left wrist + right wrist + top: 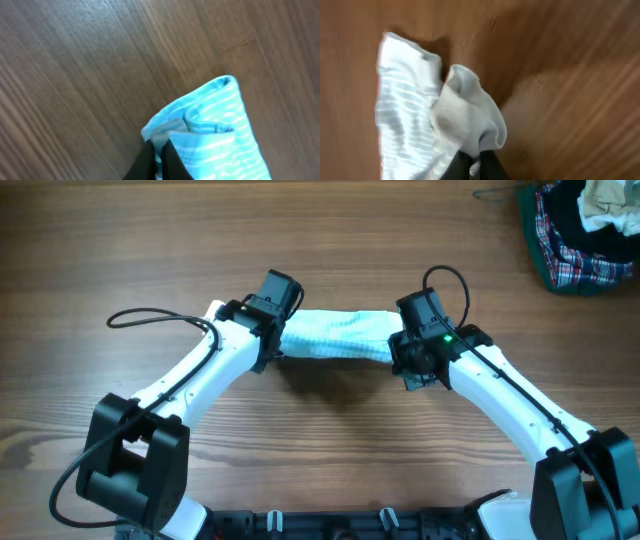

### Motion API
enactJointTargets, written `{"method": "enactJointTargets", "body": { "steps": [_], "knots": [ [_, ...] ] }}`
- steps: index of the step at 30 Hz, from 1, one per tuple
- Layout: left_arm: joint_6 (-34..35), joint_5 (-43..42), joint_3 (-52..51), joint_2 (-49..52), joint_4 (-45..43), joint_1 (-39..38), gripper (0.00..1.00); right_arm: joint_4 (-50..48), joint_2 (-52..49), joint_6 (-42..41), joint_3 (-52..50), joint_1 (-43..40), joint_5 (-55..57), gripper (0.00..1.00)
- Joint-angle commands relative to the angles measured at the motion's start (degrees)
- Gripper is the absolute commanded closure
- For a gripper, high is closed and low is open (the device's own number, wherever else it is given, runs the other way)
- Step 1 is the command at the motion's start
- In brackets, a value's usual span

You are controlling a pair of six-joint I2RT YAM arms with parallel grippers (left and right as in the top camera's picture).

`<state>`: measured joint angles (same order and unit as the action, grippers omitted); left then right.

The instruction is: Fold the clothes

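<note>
Striped garment held between both grippers, mid-fold

The left gripper (278, 340) and right gripper (398, 352) each pinch one end of the pale blue-and-white garment (335, 336), jaws nearly closed on cloth. The next move likely calls for carrying both ends together and laying them evenly.

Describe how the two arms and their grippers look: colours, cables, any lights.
The left arm and right arm have white links with black joints and bases. The left gripper and right gripper are black, with dark slim fingers. A thin black cable loops along each arm. A green light glows on the right arm's wrist.
</note>
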<state>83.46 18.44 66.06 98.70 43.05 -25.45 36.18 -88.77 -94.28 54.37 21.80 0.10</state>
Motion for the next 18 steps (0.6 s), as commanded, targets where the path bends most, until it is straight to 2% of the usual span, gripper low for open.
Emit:
{"method": "enactJointTargets", "body": {
  "steps": [1,9,18],
  "knots": [
    [1.0,3.0,-0.4,-1.2,-1.3,0.5,0.96,-2.0,-0.3,-1.9,1.1,-0.5,4.2,0.96],
    [1.0,3.3,-0.4,1.7,-3.5,0.5,0.96,-5.3,-0.7,0.0,1.1,-0.5,7.7,0.96],
    [1.0,5.9,-0.4,3.7,-4.5,0.5,0.96,-5.1,-5.7,1.1,1.1,-0.5,5.0,0.96]
  ]
}}
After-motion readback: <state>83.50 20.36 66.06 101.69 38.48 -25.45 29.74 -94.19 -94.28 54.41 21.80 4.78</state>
